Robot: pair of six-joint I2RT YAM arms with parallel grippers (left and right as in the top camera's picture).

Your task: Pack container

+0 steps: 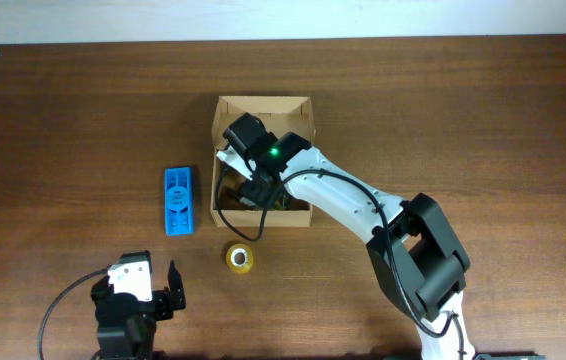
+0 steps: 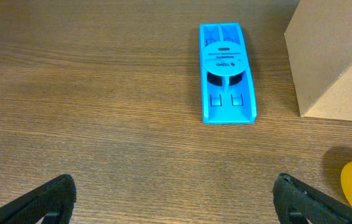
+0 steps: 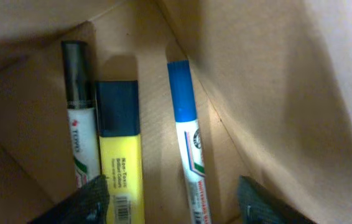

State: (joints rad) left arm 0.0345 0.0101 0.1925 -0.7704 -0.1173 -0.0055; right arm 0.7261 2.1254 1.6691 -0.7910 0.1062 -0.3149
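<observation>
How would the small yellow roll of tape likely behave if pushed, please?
Lying flat on the wooden table, the yellow tape roll would probably slide rather than roll. Small and hollow, it is likely light. Tipped on edge, it may roll away.

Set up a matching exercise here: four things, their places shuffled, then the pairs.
1 blue dispenser
2 yellow tape roll
3 yellow highlighter
4 right gripper

A in the container, beside the blue-capped marker
B on the table, between container and arm bases
C open, inside the container
D on the table, on the container's left-arm side

Pairs: 1-D, 2-B, 3-A, 4-C
</observation>
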